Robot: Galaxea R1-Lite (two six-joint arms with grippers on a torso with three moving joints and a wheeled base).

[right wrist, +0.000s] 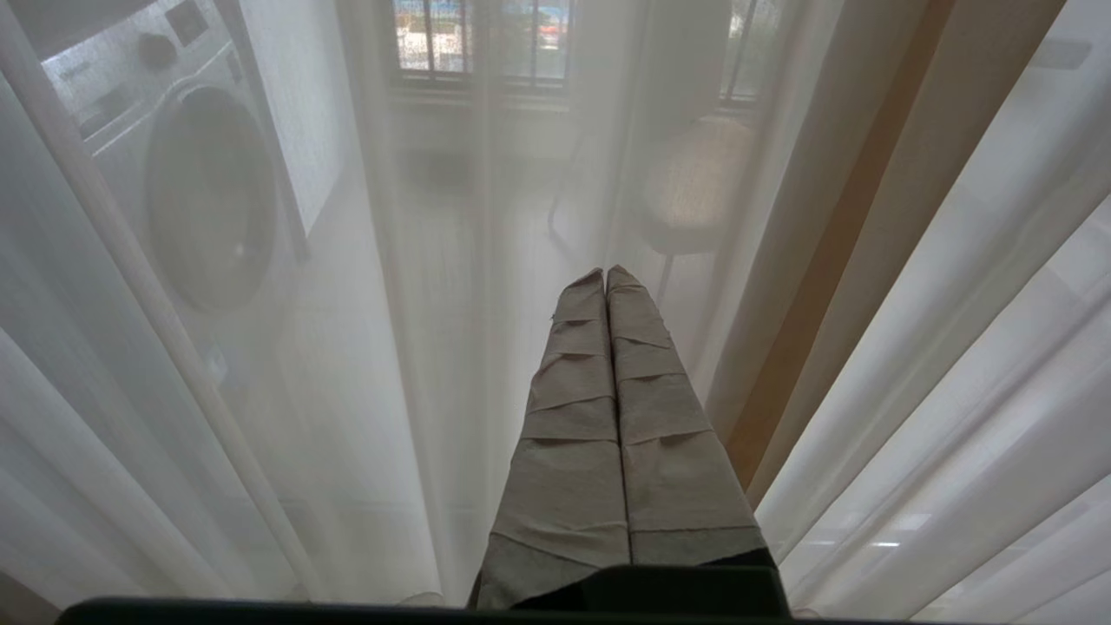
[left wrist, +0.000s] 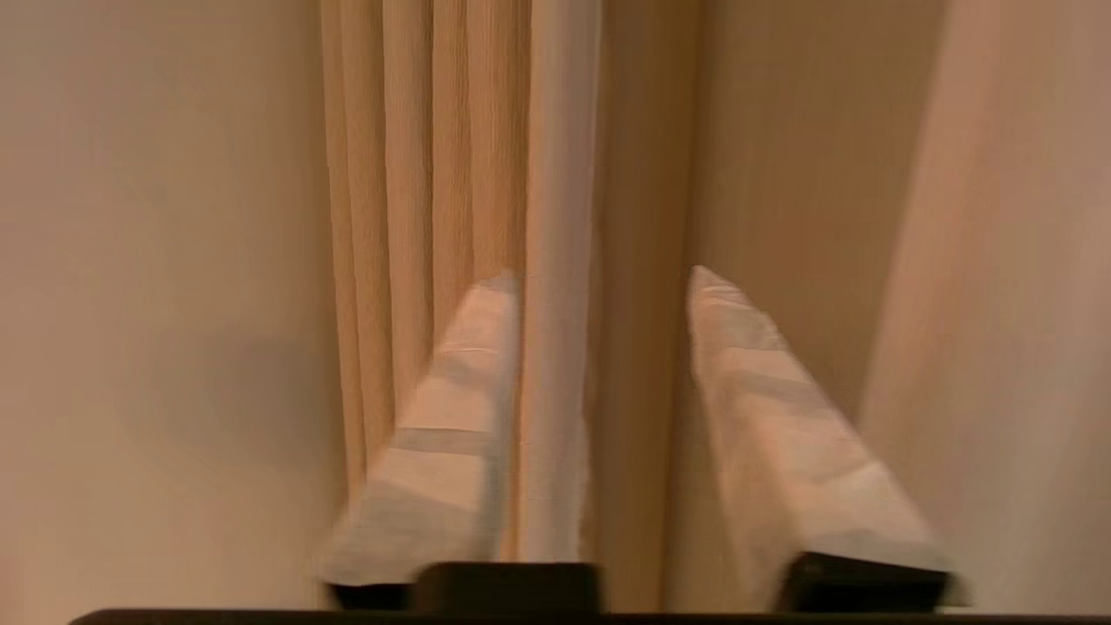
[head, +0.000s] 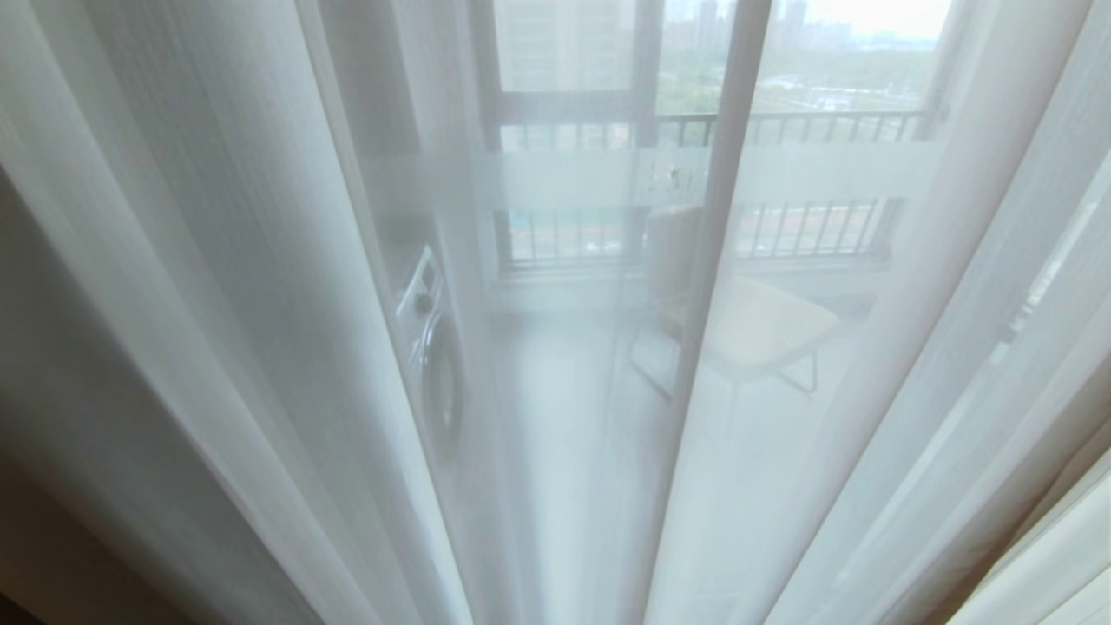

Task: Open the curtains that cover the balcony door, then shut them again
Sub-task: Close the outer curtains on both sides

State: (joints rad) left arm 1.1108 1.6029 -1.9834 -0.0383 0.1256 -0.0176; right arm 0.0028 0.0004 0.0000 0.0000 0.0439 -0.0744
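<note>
White see-through sheer curtains [head: 260,260] hang drawn across the whole head view, and neither gripper shows there. Through them the balcony door's frosted white band [head: 564,178] is faintly visible. My left gripper [left wrist: 603,278] is open, its tape-wrapped fingers [left wrist: 451,434] pointing at the pleated beige drape [left wrist: 417,156]. A white sheer edge [left wrist: 560,260] hangs in line with the gap; I cannot tell if it touches. My right gripper [right wrist: 605,273] is shut and empty, its tips close in front of the sheers [right wrist: 391,347].
Beyond the fabric stand a washing machine [head: 430,338] on the left and a pale chair [head: 755,330] on the balcony floor. A black-railed outer window [head: 833,121] closes the far side. A strip of beige drape [right wrist: 868,217] hangs right of my right gripper.
</note>
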